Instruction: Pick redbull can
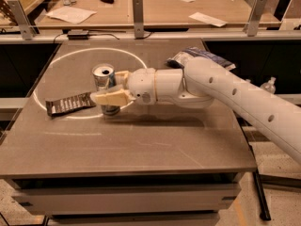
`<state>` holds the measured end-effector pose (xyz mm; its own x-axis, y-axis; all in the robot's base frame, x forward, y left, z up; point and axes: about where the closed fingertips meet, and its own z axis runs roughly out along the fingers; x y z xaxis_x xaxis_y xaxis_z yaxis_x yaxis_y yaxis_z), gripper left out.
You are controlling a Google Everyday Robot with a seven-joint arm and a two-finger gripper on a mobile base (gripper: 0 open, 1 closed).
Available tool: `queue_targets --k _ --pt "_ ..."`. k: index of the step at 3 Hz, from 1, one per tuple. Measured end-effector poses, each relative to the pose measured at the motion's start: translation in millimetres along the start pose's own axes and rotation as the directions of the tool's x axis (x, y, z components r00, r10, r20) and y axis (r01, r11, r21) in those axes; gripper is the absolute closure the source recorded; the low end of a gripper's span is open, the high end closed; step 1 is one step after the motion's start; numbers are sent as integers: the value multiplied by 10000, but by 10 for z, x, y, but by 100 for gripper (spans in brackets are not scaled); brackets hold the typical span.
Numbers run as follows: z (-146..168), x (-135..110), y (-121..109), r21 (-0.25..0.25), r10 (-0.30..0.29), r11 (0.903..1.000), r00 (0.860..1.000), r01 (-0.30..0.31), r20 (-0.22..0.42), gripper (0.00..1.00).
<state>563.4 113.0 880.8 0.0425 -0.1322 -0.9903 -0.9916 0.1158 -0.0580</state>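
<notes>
The cream two-finger gripper sits at the table's 10 o'clock, its jaws spread to either side of the slim silver-and-blue metal redbull can. The near finger crosses the can's lower body, and they seem not yet pressed shut. The can stands upright with its tab hole showing. It is likely light, thin-walled, smooth and slippery, so a mid-body hold with modest squeeze suits it. A flat, crinkled dark brown foil wrapper lies at the can's 9 o'clock, and a soft blue-and-white snack bag at 2 o'clock. The glossy white arm crosses the matte grey table.
</notes>
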Motion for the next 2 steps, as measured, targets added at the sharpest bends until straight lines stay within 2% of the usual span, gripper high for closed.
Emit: queue_targets --k 1,2 --pt "-78 -159 -83 260 95 9996 9999 -97 81 88" --pt "-127 -361 -226 349 221 9991 9994 -230 249 100"
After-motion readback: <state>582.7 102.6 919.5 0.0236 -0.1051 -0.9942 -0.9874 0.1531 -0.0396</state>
